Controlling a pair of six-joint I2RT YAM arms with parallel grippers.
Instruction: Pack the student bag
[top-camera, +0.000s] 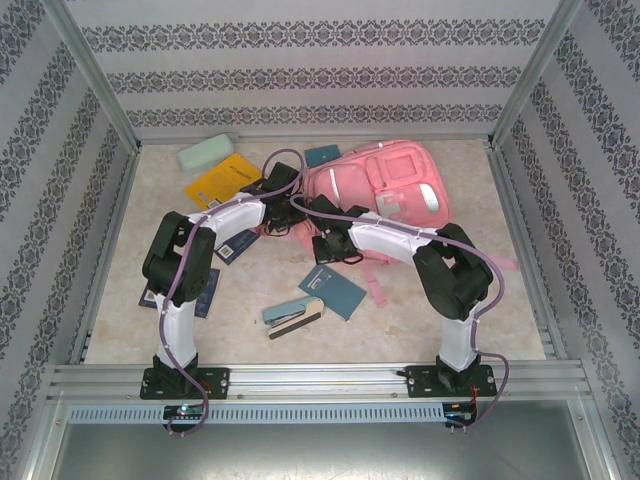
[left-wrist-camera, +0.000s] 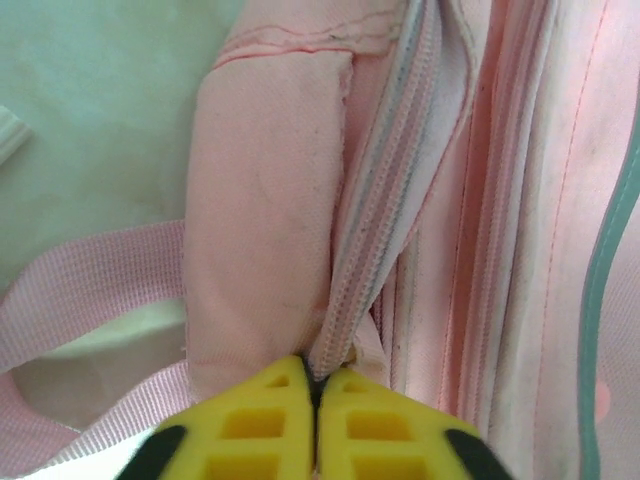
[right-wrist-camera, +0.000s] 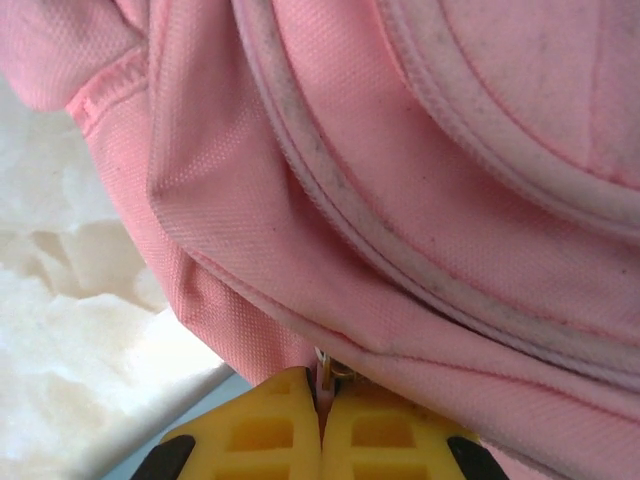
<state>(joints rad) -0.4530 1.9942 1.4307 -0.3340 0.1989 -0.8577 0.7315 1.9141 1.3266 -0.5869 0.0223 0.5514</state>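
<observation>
Camera overhead: student bag (top-camera: 385, 190) lies flat at far centre of tabletop (top-camera: 400, 330), both arms reaching its near left edge. Left wrist: left jaws almost closed, pinching the bag's zip tape (left-wrist-camera: 370, 250). Right wrist: right jaws closed on a small metal bit (right-wrist-camera: 325, 368), probably a zip pull. Bag looks soft, floppy and light. Zip edge or strap (left-wrist-camera: 80, 280) seems the best hold.

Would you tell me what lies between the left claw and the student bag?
Nothing: in the left wrist view the left claw pinches the student bag by its zipper edge.
</observation>
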